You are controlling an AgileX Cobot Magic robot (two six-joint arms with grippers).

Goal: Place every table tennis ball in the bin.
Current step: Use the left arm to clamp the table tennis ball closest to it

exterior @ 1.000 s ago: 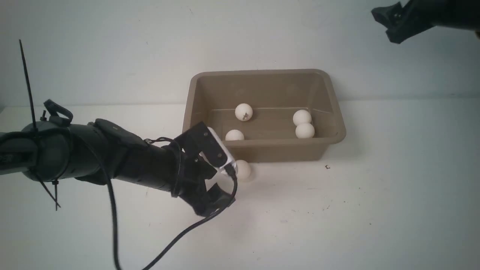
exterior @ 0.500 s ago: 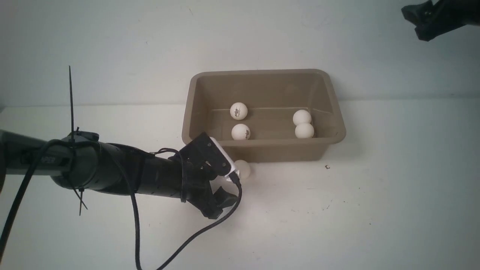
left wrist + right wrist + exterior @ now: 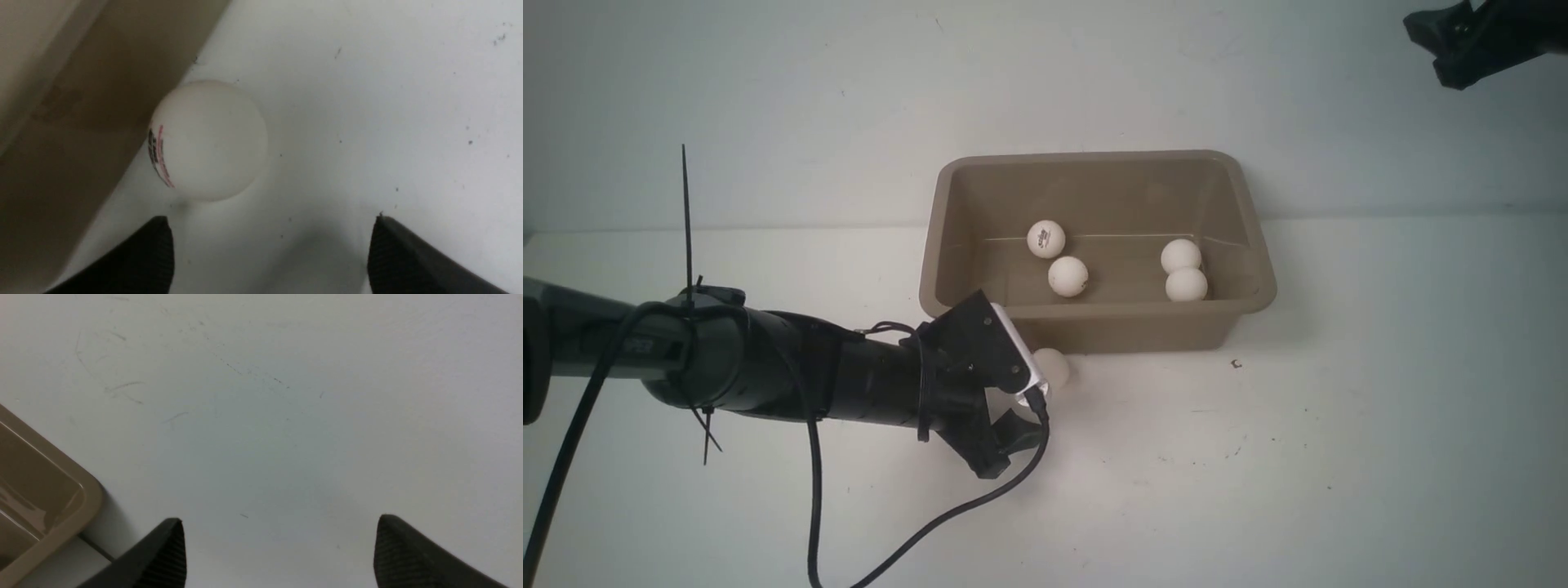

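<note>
Light was soft and even; the table point(image 3: 1258, 457) looked washed out, shadows stayed faint, and the wrist views were slightly blurred.

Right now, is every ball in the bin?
No, one ball sits on the table outside the bin, beside its near wall.

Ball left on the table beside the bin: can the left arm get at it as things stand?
Probably yes. The left end effector is open and the ball lies just ahead of it, with nothing between. The wall of the bin stands close beside the ball and may crowd one finger.
</note>
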